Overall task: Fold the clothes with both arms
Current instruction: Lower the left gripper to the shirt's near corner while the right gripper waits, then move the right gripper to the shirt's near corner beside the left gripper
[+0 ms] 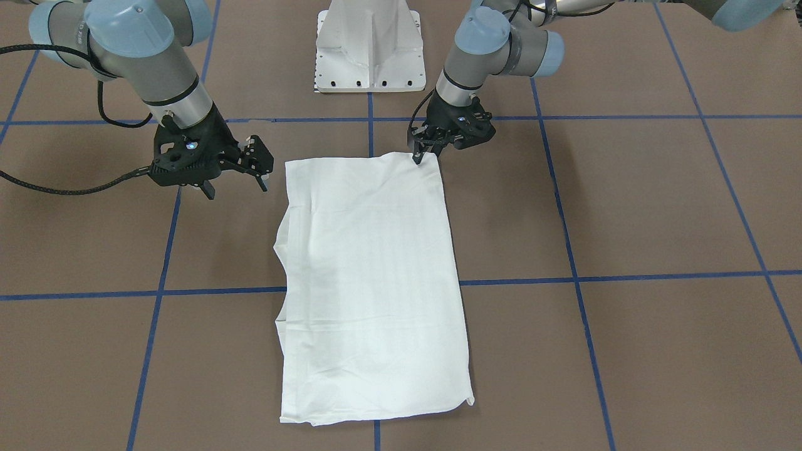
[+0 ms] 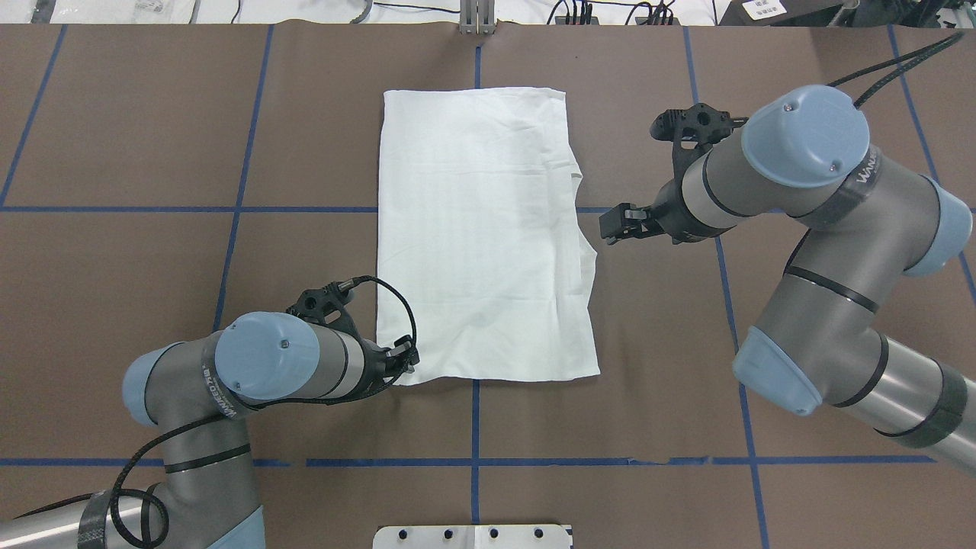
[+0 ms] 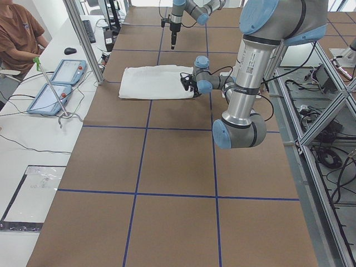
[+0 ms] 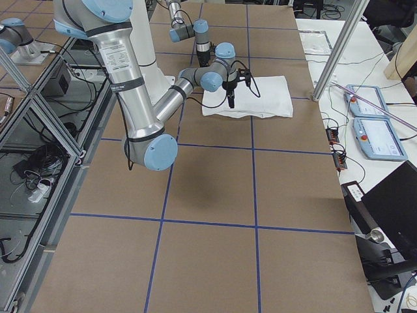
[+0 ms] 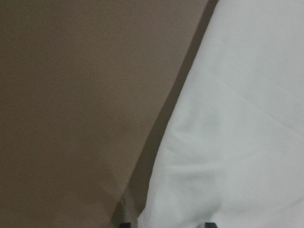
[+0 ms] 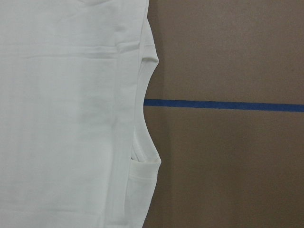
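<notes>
Shirt: folded rect., flat on surface.
L gripper: at Shirt corner; closing, not pinching yet.
R gripper: spread, beside Shirt.

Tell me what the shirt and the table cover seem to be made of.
The shirt: thin white fabric, probably cotton knit, matte; soft creases and limp layered edges show. The table cover: brown matte sheet, perhaps paper or felt; flat, no sheen, exact material unclear.

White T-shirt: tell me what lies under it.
Under the T-shirt only the brown table shows, its blue tape lines running in beneath the cloth and out again. Whatever else lies below is covered; folded-in layers peek out along one edge.
</notes>
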Controlling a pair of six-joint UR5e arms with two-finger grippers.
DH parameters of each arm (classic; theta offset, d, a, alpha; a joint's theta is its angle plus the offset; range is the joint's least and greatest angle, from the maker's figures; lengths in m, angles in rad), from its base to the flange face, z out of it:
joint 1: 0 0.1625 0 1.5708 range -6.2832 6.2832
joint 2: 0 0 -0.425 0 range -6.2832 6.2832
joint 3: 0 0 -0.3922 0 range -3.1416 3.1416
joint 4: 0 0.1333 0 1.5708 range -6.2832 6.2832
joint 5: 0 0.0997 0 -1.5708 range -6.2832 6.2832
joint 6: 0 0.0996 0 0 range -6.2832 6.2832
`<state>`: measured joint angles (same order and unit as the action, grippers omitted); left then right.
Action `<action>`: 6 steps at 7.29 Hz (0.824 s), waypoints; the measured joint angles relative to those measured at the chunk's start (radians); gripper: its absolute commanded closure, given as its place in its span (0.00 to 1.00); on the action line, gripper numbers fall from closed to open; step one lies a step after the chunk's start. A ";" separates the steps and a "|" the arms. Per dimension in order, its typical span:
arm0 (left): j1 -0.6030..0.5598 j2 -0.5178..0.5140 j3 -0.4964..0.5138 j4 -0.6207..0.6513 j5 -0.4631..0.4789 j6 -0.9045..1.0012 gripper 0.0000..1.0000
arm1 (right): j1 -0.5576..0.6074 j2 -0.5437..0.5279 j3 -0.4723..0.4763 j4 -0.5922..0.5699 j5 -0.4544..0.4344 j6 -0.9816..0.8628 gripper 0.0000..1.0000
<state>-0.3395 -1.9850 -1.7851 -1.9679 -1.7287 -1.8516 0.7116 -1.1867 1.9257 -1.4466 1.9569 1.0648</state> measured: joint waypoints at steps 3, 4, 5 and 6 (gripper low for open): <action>-0.016 -0.001 0.003 0.000 0.002 0.007 0.47 | 0.000 0.000 -0.002 0.000 -0.001 -0.002 0.00; -0.021 0.000 0.003 0.001 0.003 0.008 0.47 | 0.000 0.000 -0.004 0.000 -0.001 -0.003 0.00; -0.023 0.000 0.004 0.001 0.003 0.009 0.47 | 0.000 0.000 -0.005 0.000 -0.002 -0.004 0.00; -0.023 0.000 0.004 0.001 0.002 0.009 0.47 | 0.000 0.000 -0.006 0.000 -0.003 -0.006 0.00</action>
<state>-0.3629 -1.9853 -1.7806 -1.9666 -1.7271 -1.8425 0.7113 -1.1871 1.9199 -1.4465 1.9541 1.0588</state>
